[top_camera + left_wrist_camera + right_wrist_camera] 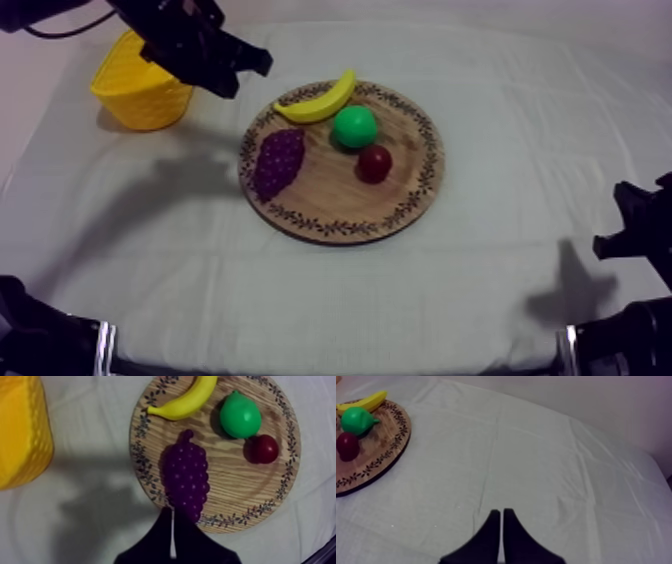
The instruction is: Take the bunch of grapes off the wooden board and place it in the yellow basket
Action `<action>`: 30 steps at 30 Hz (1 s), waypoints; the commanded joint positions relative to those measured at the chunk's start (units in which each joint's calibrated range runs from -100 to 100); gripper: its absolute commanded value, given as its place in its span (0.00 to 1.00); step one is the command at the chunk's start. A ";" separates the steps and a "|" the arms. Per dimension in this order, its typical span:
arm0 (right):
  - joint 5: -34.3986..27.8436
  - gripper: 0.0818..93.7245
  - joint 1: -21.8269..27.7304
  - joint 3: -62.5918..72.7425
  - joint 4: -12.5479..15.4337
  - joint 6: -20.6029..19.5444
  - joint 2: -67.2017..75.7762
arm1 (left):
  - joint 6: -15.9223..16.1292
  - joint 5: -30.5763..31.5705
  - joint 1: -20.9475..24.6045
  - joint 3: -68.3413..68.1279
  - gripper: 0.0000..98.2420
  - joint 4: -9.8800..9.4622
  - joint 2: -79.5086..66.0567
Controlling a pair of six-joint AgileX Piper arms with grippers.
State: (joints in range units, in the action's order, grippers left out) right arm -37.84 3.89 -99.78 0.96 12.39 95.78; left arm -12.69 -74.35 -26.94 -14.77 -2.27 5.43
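The purple bunch of grapes (pixel 278 162) lies on the left part of the round wooden board (pixel 330 205), untouched. In the left wrist view the grapes (pixel 186 476) sit just ahead of my left gripper (pixel 172 522), whose fingers lie together as a narrow wedge, shut on nothing. From above, my left gripper (pixel 258 60) hangs between the yellow basket (pixel 140 85) and the board's far left rim, above the table. My right gripper (pixel 501 513) is shut and empty over bare cloth, low at the right edge (pixel 632 228).
A banana (pixel 320 100), a green pear (pixel 354 127) and a small red fruit (pixel 375 163) also lie on the board. The basket (pixel 22 431) stands at the table's far left, a short gap of cloth from the board.
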 commanded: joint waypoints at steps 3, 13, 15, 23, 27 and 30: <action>0.02 0.00 0.01 0.01 0.00 -0.01 -0.02 | -0.13 1.67 -0.99 0.18 0.00 0.45 1.65; 0.02 0.00 0.01 0.01 0.00 -0.01 -0.02 | 2.24 8.32 -0.98 -4.99 0.30 3.18 1.88; 0.02 0.00 0.01 0.01 0.00 -0.01 -0.02 | 3.59 8.96 -0.92 -6.49 0.49 3.68 1.67; 0.02 0.00 0.01 0.01 0.00 -0.01 -0.02 | 4.38 9.61 -0.74 -9.56 0.95 4.11 1.28; 0.02 0.00 0.01 0.01 0.00 -0.01 -0.02 | 4.24 10.30 -0.99 -9.56 0.98 4.10 1.34; 0.02 0.00 0.01 0.01 0.00 -0.01 -0.02 | 4.15 10.60 -1.07 -9.41 0.99 4.16 1.76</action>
State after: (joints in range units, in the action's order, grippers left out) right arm -37.84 3.89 -99.78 0.96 12.39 95.78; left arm -8.51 -63.81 -27.97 -24.22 1.83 7.12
